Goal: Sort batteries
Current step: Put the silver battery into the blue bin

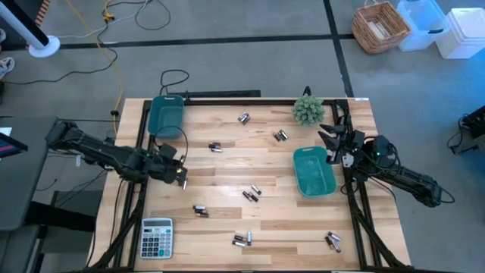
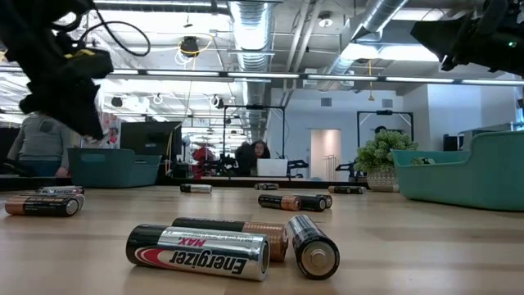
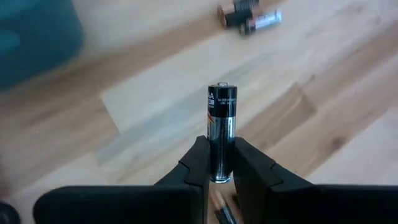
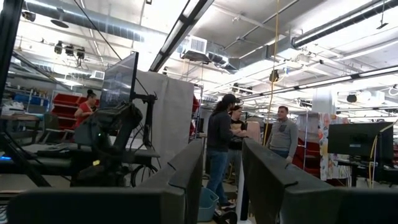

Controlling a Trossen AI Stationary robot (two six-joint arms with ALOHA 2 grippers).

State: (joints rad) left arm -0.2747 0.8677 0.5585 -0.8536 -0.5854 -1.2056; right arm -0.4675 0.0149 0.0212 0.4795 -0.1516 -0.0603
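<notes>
From above, the wooden table (image 1: 227, 163) carries batteries (image 1: 251, 194) scattered in small groups: near the far edge, at mid-table, by the calculator (image 1: 157, 238) at the near left corner, and along the near edge. A teal bin (image 1: 166, 116) sits at the far left, a second teal bin (image 1: 314, 172) at mid-right, and a small green plant (image 1: 308, 111) at the far edge. The left hand (image 1: 180, 175) hangs over the left part of the table, near the left bin; the right hand (image 1: 331, 141) is raised beside the right bin, just behind its far corner. This view does not resolve what either hand holds. The low view shows, close up, three batteries (image 2: 214, 247) lying together on the table, one labelled Energizer MAX, with further batteries behind and the right bin (image 2: 463, 170) at the edge; both arms are dark shapes at the top. The left wrist view supplies the missing detail: the left hand (image 3: 221, 163) pinches one black battery (image 3: 221, 134) by its lower end, upright between the fingers (image 3: 198, 165), above other batteries on the wood, with two batteries (image 3: 250, 17) lying farther off. The right wrist view faces the room, where people (image 4: 222, 140) stand; the right hand (image 4: 221, 180) has its fingers (image 4: 267, 174) spread with nothing between them.
</notes>
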